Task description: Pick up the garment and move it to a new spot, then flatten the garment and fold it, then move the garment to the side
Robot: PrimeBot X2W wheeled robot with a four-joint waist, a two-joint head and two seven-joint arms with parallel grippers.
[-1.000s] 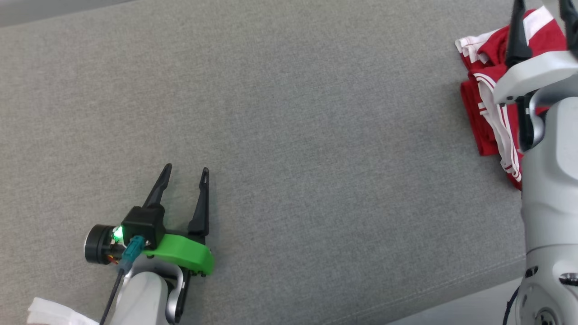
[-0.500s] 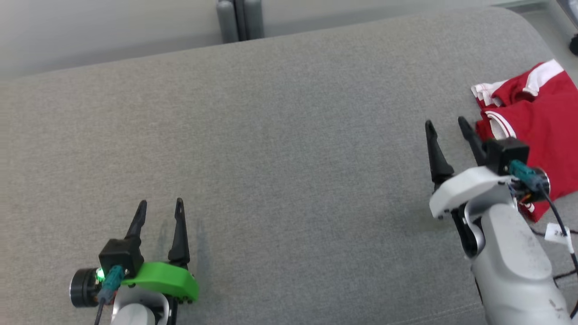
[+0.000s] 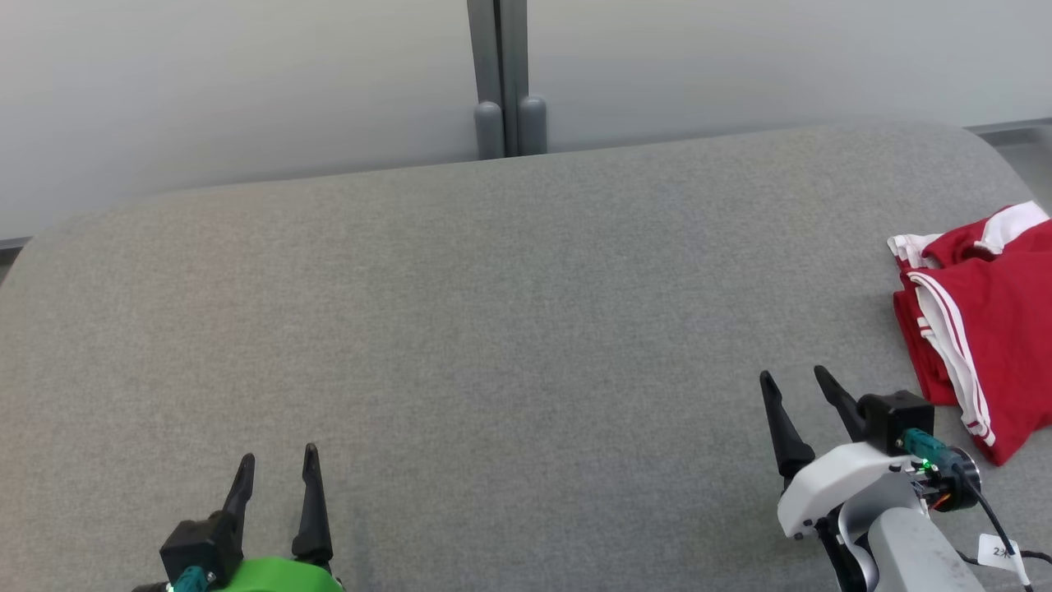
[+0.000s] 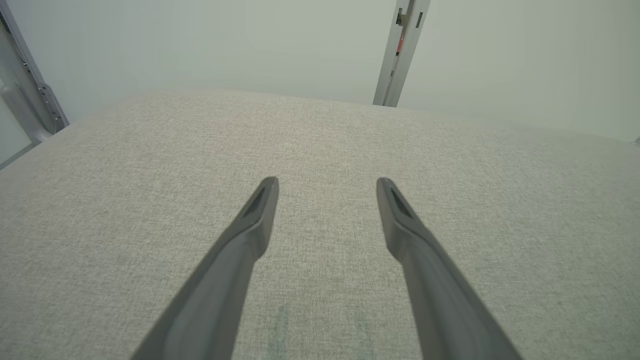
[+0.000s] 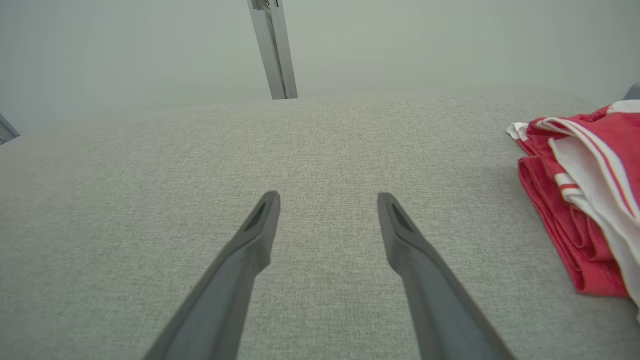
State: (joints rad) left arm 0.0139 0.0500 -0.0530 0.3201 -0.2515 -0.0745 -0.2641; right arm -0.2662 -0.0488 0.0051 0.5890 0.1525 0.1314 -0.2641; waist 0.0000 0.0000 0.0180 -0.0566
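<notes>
Cushion [image 3: 493,329], grey, spans the scene. Garment [image 3: 986,329], red with white stripes, lies folded at the right edge. Right gripper [image 3: 793,374] hung over it a second ago (the head has since tilted up) and now sits just left of it, spread wide and empty. Left gripper [image 3: 278,454] waits near left, likewise. The task looks finished.

Left gripper [image 3: 278,457] low at left, dark fingers [image 3: 311,501] spread wide, empty, pointing forward, right gripper [image 3: 795,376] low at right, fingers equally parted, empty, pale forearm [image 3: 904,551] beneath
</notes>
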